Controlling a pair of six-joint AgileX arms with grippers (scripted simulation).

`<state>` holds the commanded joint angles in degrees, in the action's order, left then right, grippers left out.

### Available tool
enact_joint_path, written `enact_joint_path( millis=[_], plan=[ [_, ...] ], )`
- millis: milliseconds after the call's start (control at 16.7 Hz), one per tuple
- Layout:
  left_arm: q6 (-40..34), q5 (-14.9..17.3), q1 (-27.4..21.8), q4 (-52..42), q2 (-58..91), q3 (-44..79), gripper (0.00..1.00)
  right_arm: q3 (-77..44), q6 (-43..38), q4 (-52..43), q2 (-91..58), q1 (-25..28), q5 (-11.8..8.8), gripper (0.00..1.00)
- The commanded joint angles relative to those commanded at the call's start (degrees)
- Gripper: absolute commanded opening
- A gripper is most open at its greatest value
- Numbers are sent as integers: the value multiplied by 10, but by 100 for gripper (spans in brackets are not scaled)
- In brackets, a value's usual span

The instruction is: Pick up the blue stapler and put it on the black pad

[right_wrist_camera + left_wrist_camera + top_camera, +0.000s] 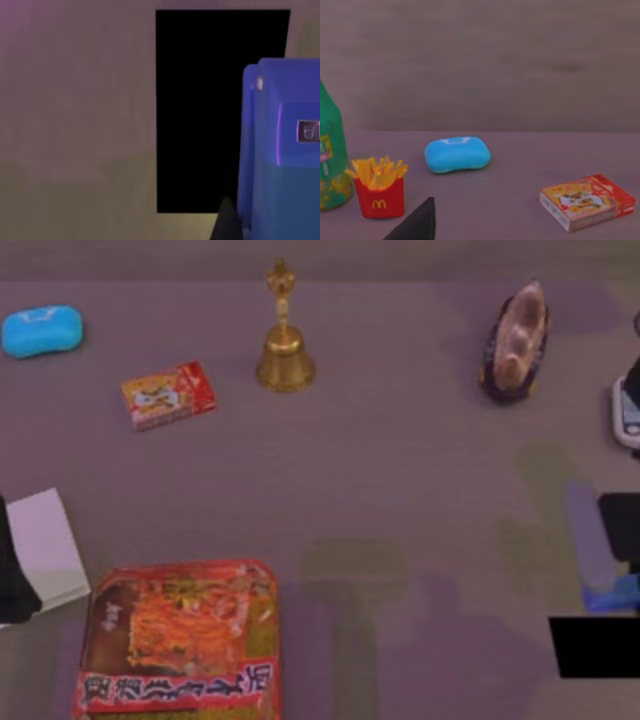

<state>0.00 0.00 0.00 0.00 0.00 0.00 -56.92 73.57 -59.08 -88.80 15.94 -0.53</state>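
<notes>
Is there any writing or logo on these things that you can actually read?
Golden arches "M" logo: on the red fries carton.
Noodle tray: a red band of characters, too blurred to read.
Playing-card box: pictures only, print unreadable.
Blue stapler: small embossed plate, cut off at the edge of the right wrist view, unreadable.
Green bottle: label too blurred.
Blue soap block: pale mark, unreadable.

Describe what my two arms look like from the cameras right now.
Little of either shows. In the top view, the left arm at the table's left edge is a plain black part. The right arm at the right edge shows only a black, square-edged block. No cables, labels or markings are visible on either.
</notes>
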Motion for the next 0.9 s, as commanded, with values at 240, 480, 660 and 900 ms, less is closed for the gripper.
enact_joint_path(
  millis=[240, 480, 660, 900],
  plan=[
    [0, 0, 0, 0, 0, 0, 100, 74, -3, 126, -42, -2, 0, 0],
    [0, 0, 0, 0, 0, 0, 100, 114, -3, 182, -66, -2, 1, 0],
    [0, 0, 0, 0, 0, 0, 100, 114, -3, 182, -66, -2, 1, 0],
    [0, 0, 0, 0, 0, 0, 100, 114, -3, 182, -66, -2, 1, 30]
  ],
)
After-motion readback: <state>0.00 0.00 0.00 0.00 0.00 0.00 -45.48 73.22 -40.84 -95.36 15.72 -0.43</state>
